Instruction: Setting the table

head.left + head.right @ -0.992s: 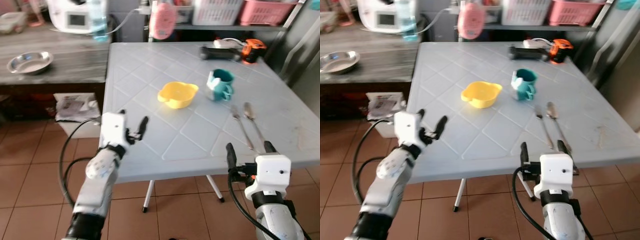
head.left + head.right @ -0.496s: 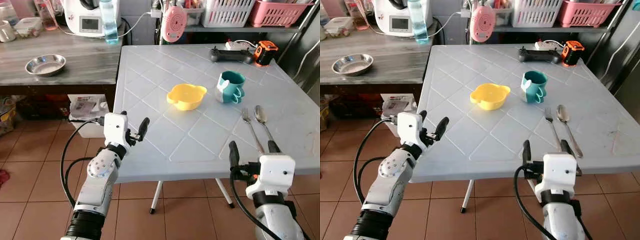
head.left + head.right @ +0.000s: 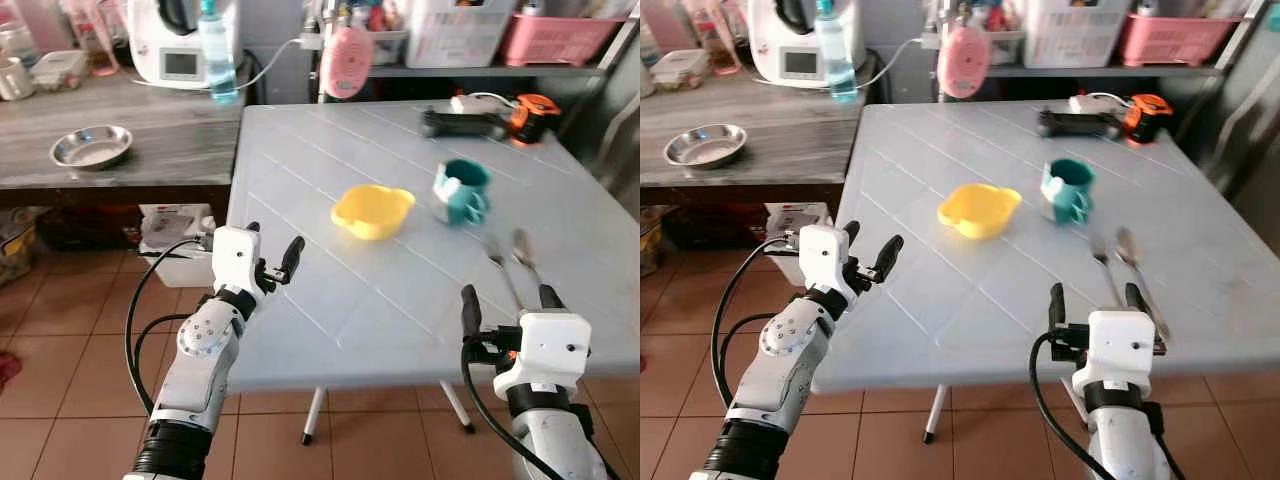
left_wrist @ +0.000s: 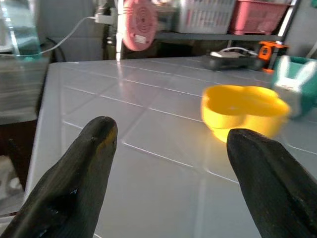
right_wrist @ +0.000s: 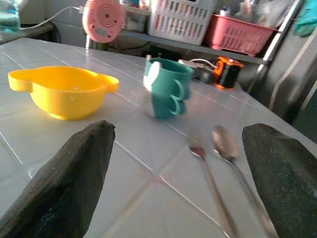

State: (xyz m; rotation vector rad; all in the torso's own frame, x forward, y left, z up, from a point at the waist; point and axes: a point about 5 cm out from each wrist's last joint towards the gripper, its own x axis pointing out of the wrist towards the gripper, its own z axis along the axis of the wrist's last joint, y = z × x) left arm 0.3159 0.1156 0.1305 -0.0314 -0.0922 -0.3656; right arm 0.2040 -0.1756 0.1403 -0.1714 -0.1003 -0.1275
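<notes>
One yellow bowl (image 3: 373, 210) sat empty mid-table (image 3: 300, 180), one teal cup (image 3: 462, 190) at its three o'clock, one fork (image 5: 210, 173) and one spoon (image 5: 237, 166) nearer. Left gripper (image 3: 272, 263) and right gripper (image 3: 505, 305) hovered spread, holding nothing.

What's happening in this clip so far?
The robot stands at the near edge of a grey table, nothing grasped yet. Its left end effector hovers open over the table's left edge; the right end effector is open at the near edge, just short of the fork and spoon. Farther in sit a yellow bowl and a teal cup, apart from each other.
</notes>
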